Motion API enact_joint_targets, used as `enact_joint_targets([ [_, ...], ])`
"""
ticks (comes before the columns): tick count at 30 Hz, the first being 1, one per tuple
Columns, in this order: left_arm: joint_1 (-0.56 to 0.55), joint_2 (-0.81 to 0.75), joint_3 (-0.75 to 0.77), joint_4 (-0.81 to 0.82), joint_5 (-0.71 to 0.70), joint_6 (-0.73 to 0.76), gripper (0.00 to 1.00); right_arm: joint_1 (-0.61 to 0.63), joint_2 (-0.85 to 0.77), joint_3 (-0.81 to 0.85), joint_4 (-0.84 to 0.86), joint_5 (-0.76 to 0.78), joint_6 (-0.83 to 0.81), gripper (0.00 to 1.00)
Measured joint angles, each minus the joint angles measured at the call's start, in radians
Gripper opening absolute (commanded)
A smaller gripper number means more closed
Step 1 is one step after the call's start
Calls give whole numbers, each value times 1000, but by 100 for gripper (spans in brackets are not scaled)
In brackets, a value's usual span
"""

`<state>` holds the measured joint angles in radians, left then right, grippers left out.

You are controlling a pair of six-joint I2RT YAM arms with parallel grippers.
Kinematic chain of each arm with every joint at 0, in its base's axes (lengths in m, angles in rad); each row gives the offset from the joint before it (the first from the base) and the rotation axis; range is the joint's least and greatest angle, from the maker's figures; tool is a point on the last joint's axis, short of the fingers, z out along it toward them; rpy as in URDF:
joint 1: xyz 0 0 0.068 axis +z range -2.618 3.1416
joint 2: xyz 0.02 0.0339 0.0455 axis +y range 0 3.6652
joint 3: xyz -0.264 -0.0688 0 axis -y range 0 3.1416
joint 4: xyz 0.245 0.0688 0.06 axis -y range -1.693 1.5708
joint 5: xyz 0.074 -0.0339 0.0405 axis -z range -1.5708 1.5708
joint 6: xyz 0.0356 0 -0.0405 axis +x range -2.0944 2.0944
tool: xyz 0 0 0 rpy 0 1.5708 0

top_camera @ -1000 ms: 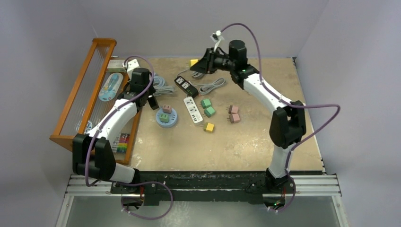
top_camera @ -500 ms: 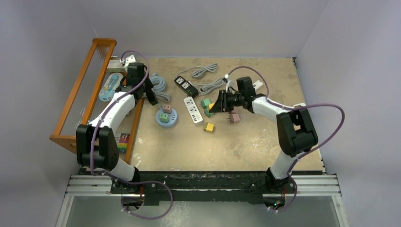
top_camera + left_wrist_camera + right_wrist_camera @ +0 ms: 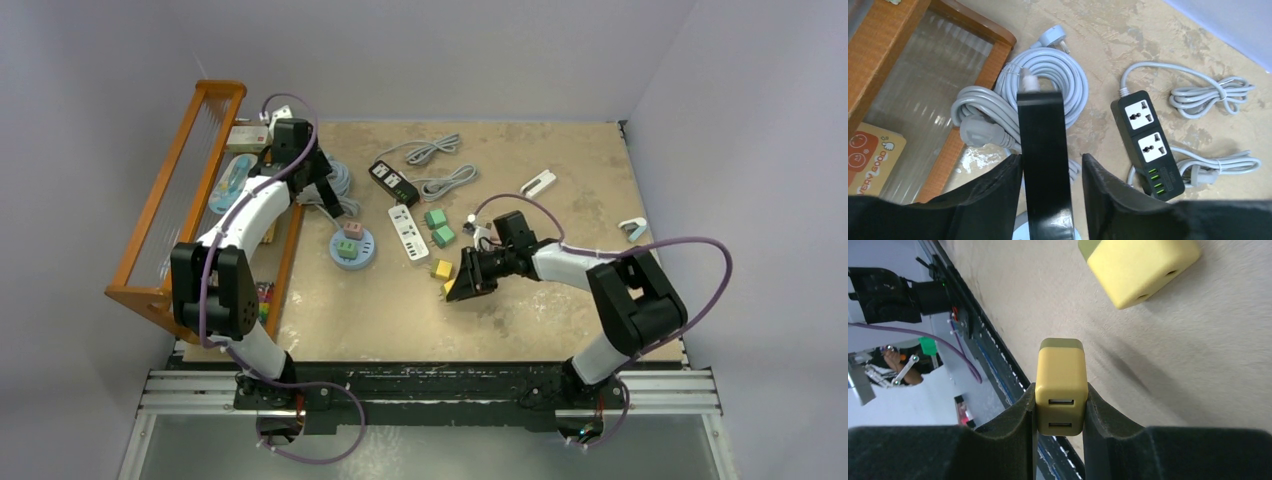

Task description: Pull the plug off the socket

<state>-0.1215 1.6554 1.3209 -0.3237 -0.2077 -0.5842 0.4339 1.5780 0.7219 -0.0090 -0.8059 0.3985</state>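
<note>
One plug (image 3: pixel 1060 382): yellow, olive tip, two slots.
Right gripper (image 3: pixel 1059 392): pinching plug, lower centre.
Left gripper (image 3: pixel 1050 162): closure unclear.

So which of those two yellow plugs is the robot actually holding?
The yellow plug with two USB slots facing the right wrist camera, clamped in the right gripper. The other yellow plug lies loose on the table beyond it, untouched.

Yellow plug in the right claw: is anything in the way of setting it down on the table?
Nothing visible does. The right gripper is shut on the yellow plug, with bare table around it. A second yellow plug lies on the table farther ahead, only a small gap away from it.
</note>
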Motion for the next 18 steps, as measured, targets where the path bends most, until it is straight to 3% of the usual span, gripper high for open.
enact_joint_targets([
  [3, 1, 1, 10, -1, 13, -8, 52, 24, 43, -5, 22, -14, 21, 0],
  [7, 2, 1, 14, -12, 21, -9, 54, 26, 106, -2, 72, -43, 51, 8],
  [11, 2, 1, 14, -39, 14, -8, 70, 25, 204, 6, 107, -97, 80, 20],
  [15, 2, -5, 7, -63, -8, -7, 74, 25, 243, 31, 121, -133, 98, 34],
  [18, 2, -22, -8, -71, -20, -7, 75, 26, 262, 56, 121, -132, 106, 37],
])
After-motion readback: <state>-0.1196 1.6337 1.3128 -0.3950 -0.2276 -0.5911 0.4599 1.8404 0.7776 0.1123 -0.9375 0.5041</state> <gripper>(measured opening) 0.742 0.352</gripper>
